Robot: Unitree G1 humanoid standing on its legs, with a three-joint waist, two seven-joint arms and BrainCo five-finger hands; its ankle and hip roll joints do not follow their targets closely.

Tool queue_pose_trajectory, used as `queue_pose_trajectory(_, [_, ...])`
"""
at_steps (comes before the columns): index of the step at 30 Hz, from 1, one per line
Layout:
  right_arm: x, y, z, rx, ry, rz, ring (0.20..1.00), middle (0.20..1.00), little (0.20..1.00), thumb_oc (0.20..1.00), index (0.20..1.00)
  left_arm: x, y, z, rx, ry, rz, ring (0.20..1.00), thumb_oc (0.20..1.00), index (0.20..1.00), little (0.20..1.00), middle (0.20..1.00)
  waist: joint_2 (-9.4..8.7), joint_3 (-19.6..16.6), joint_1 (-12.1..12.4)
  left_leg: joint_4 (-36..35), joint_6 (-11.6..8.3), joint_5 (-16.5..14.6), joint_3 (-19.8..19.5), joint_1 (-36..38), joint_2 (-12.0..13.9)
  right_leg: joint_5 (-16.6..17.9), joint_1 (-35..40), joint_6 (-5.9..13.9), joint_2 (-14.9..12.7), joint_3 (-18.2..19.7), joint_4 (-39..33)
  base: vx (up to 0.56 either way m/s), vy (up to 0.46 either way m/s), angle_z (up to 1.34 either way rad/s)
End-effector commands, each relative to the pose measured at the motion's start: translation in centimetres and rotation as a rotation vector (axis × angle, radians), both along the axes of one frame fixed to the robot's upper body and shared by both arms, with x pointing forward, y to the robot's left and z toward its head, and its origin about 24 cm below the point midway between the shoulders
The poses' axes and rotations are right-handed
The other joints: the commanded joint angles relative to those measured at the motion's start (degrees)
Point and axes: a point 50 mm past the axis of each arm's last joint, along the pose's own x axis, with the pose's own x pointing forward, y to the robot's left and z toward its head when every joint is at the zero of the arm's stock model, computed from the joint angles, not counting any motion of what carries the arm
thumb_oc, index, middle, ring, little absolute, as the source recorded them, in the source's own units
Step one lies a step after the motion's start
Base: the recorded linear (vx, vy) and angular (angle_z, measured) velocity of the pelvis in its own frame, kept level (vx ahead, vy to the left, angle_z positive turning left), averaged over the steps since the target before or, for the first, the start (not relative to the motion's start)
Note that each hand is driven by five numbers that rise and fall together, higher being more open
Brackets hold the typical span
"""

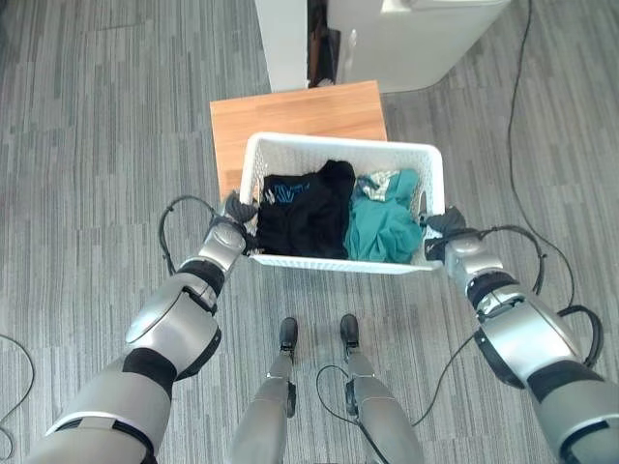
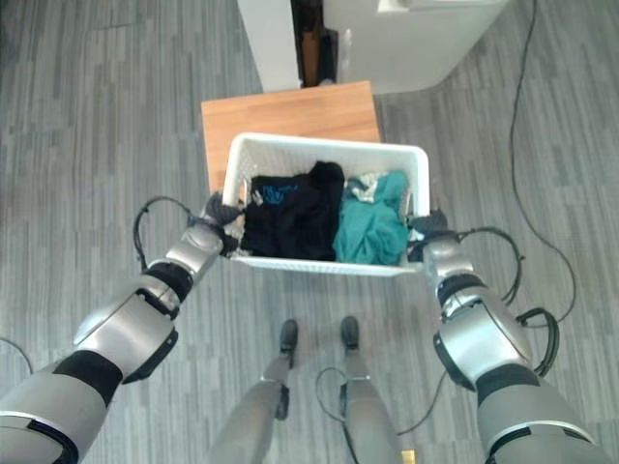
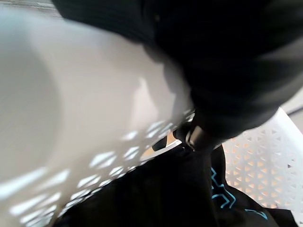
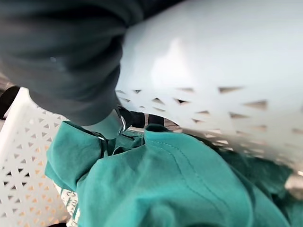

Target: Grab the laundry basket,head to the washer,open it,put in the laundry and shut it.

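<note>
white perforated laundry basket sits in front of me, over a wooden board on the grey floor, holding black clothes on my left and teal clothes on my right. my left hand and right hand are at its end walls; can't tell the fingers. white washer beyond.

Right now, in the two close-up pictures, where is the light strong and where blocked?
Left wrist view: the laundry basket wall glows white, with pale patches of light at its holes; the left hand is a dark mass beside the black clothes. Right wrist view: a bright sheen on the basket wall, the right hand dark, the teal garment evenly lit.
</note>
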Motion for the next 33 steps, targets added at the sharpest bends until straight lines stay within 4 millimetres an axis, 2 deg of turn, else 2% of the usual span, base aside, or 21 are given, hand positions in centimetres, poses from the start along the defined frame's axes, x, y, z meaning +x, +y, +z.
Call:
queue_pose_trajectory(1, [1.7, 2.7, 2.8, 0.185, -0.147, 0.148, 0.200, 0.200, 0.200, 0.200, 0.200, 1.0, -3.2, 2.2, 0.010, -0.048, -0.147, 0.200, 0.200, 0.200, 0.200, 0.200, 1.37, -4.16, 0.56, -0.51, -1.69, -2.45, 0.81, 2.70, 1.42, -4.51, 4.54, 3.62, -3.47, -2.58, 0.09, 0.08, -0.060, -0.01])
queue_pose_trajectory(2, [0.7, 2.3, 0.7, 0.212, -0.093, 0.128, 0.200, 0.200, 0.200, 0.200, 0.200, 0.2, -2.7, -0.1, -0.009, 0.020, -0.134, 0.200, 0.200, 0.200, 0.200, 0.200, 1.62, -6.54, 0.46, -0.51, -1.41, -3.11, 0.94, 4.71, 1.36, -5.20, 6.52, 3.60, -3.40, -2.63, 0.08, 0.09, -0.084, 0.00])
queue_pose_trajectory(4, [0.4, 2.2, 0.0, 0.217, -0.073, 0.126, 0.200, 0.200, 0.200, 0.200, 0.200, -0.2, -2.5, -0.9, -0.002, 0.045, -0.136, 0.200, 0.200, 0.200, 0.200, 0.200, 1.57, -7.56, 0.50, -0.51, -1.42, -3.35, 1.04, 5.60, 1.44, -5.42, 7.42, 3.57, -3.31, -2.69, 0.04, 0.05, -0.052, 0.00])
queue_pose_trajectory(7, [-0.9, 1.6, -2.1, 0.226, -0.005, 0.123, 0.200, 0.200, 0.200, 0.200, 0.200, -0.8, -2.0, -2.3, -0.003, 0.094, -0.135, 0.200, 0.200, 0.200, 0.200, 0.200, 1.39, -10.73, 0.40, -0.51, -1.29, -4.27, 1.21, 8.11, 1.91, -6.33, 9.67, 3.32, -2.97, -2.83, 0.12, 0.07, -0.071, 0.04])
queue_pose_trajectory(10, [-1.5, 1.0, -3.1, 0.264, 0.032, 0.111, 0.200, 0.200, 0.200, 0.200, 0.200, -1.0, -2.0, -2.7, 0.020, 0.116, -0.156, 0.200, 0.200, 0.200, 0.200, 0.200, 1.15, -12.56, 0.45, -0.51, -1.23, -4.60, 1.16, 9.51, 2.29, -7.07, 11.09, 3.14, -2.59, -2.98, 0.32, 0.08, -0.070, 0.07])
queue_pose_trajectory(11, [-2.1, 0.8, -3.9, 0.280, 0.059, 0.109, 0.200, 0.200, 0.200, 0.200, 0.200, -1.1, -1.7, -2.8, 0.038, 0.126, -0.162, 0.200, 0.200, 0.200, 0.200, 0.200, 0.83, -14.26, 0.36, -0.51, -1.20, -4.89, 1.12, 10.88, 2.86, -8.33, 12.09, 2.79, -1.96, -2.86, 1.47, 0.10, -0.087, 0.05])
queue_pose_trajectory(14, [-2.5, 0.4, -4.4, 0.287, 0.080, 0.101, 0.200, 0.200, 0.200, 0.200, 0.200, -1.0, -1.8, -2.7, 0.051, 0.138, -0.175, 0.200, 0.200, 0.200, 0.200, 0.200, 0.52, -15.64, -0.09, -0.51, -1.36, -5.09, 1.19, 12.72, 4.18, -11.02, 12.67, 1.98, -0.54, -2.74, 5.48, 0.08, -0.077, 0.02])
queue_pose_trajectory(19, [-2.8, 1.3, -5.2, 0.241, 0.135, 0.145, 0.200, 0.200, 0.200, 0.200, 0.200, -1.2, -1.0, -3.2, 0.048, 0.177, -0.139, 0.200, 0.200, 0.200, 0.200, 0.200, -0.61, -18.28, -0.43, -0.51, -1.26, -5.56, 0.32, 15.11, 4.98, -11.66, 14.71, 1.30, 1.19, -2.19, 5.73, 0.06, -0.079, -0.01])
queue_pose_trajectory(22, [-3.1, 1.9, -5.9, 0.195, 0.199, 0.201, 0.200, 0.200, 0.200, 0.200, 0.200, -1.6, 0.5, -3.8, 0.055, 0.212, -0.085, 0.200, 0.200, 0.200, 0.200, 0.200, -1.21, -18.74, 0.06, -0.12, -0.80, -6.34, -0.97, 16.36, 4.80, -11.33, 15.32, 0.94, 2.07, -0.99, 5.02, 0.01, -0.038, 0.01])
queue_pose_trajectory(25, [-3.1, 2.5, -6.2, 0.181, 0.226, 0.218, 0.200, 0.200, 0.200, 0.200, 0.200, -2.3, 1.6, -4.9, 0.000, 0.254, -0.034, 0.200, 0.200, 0.200, 0.200, 0.200, -3.02, -17.67, 0.38, 7.45, -0.68, -9.50, -3.06, 14.93, 3.39, -10.17, 16.74, 0.56, 2.28, 0.00, 4.15, 0.00, -0.035, -0.06])
queue_pose_trajectory(26, [-3.1, 2.7, -6.3, 0.170, 0.232, 0.217, 0.200, 0.200, 0.200, 0.200, 0.200, -2.6, 1.8, -5.4, -0.003, 0.268, -0.027, 0.200, 0.200, 0.200, 0.200, 0.200, -3.32, -17.41, 0.63, 9.23, -0.65, -10.49, -4.94, 14.82, 2.76, -9.93, 17.22, 0.61, 2.37, 0.63, 3.92, 0.00, 0.000, 0.00])
queue_pose_trajectory(27, [-3.0, 3.2, -6.3, 0.155, 0.235, 0.232, 0.200, 0.200, 0.200, 0.200, 0.200, -3.1, 2.0, -6.1, -0.013, 0.291, -0.016, 0.200, 0.200, 0.200, 0.200, 0.200, -3.73, -16.75, 1.04, 11.93, -0.73, -11.62, -8.49, 14.19, 1.48, -9.63, 17.22, 0.72, 2.35, 2.11, 4.01, -0.10, 0.164, -0.02])
queue_pose_trajectory(28, [-2.6, 3.4, -5.8, 0.126, 0.217, 0.245, 0.200, 0.200, 0.200, 0.200, 0.200, -3.7, 1.5, -7.2, -0.046, 0.319, -0.027, 0.200, 0.200, 0.200, 0.200, 0.200, -3.81, -15.84, 0.59, 13.32, -0.71, -13.31, -11.31, 13.38, 0.36, -9.17, 16.64, 1.35, 2.19, 4.79, 5.26, -0.11, 0.162, -0.07])
queue_pose_trajectory(29, [-2.6, 3.4, -5.8, 0.125, 0.218, 0.245, 0.200, 0.200, 0.200, 0.200, 0.200, -3.7, 1.5, -7.2, -0.046, 0.319, -0.027, 0.200, 0.200, 0.200, 0.200, 0.200, -3.79, -15.83, 0.67, 13.30, -0.71, -13.34, -11.24, 13.43, 0.40, -9.16, 16.65, 1.34, 2.23, 4.86, 5.27, -0.13, 0.208, -0.28])
queue_pose_trajectory(30, [-2.4, 3.2, -5.4, 0.122, 0.196, 0.237, 0.200, 0.200, 0.200, 0.200, 0.200, -3.7, 1.3, -7.2, -0.050, 0.311, -0.031, 0.200, 0.200, 0.200, 0.200, 0.200, -3.75, -15.72, 0.24, 13.93, -0.44, -13.61, -9.48, 13.10, 0.67, -8.78, 16.31, 1.68, 1.62, 5.06, 5.34, -0.13, 0.228, -0.42])
queue_pose_trajectory(31, [-1.9, 3.7, -4.7, 0.134, 0.158, 0.250, 0.200, 0.200, 0.200, 0.200, 0.200, -3.4, 1.1, -6.8, -0.062, 0.290, -0.045, 0.200, 0.200, 0.200, 0.200, 0.200, -3.90, -15.05, 0.08, 15.59, 0.32, -14.79, -8.41, 12.08, -0.61, -7.51, 14.83, 2.93, 0.09, 6.38, 5.59, -0.27, 0.433, -0.56])
queue_pose_trajectory(32, [-1.3, 4.6, -3.5, 0.172, 0.097, 0.281, 0.200, 0.200, 0.200, 0.200, 0.200, -2.7, 0.7, -5.6, -0.099, 0.228, -0.055, 0.200, 0.200, 0.200, 0.200, 0.200, -3.83, -13.63, 0.32, 17.06, 1.23, -15.88, -6.12, 10.67, -2.10, -6.29, 12.45, 4.50, -1.54, 8.30, 5.76, -0.31, 0.472, -0.56])
queue_pose_trajectory(33, [-1.1, 4.7, -3.1, 0.178, 0.078, 0.285, 0.200, 0.200, 0.200, 0.200, 0.200, -2.4, 0.9, -5.1, -0.112, 0.203, -0.041, 0.200, 0.200, 0.200, 0.200, 0.200, -3.91, -12.91, 0.65, 18.23, 1.77, -16.55, -4.90, 9.70, -2.88, -5.59, 11.14, 5.16, -2.30, 9.22, 6.10, -0.21, 0.313, -0.74])
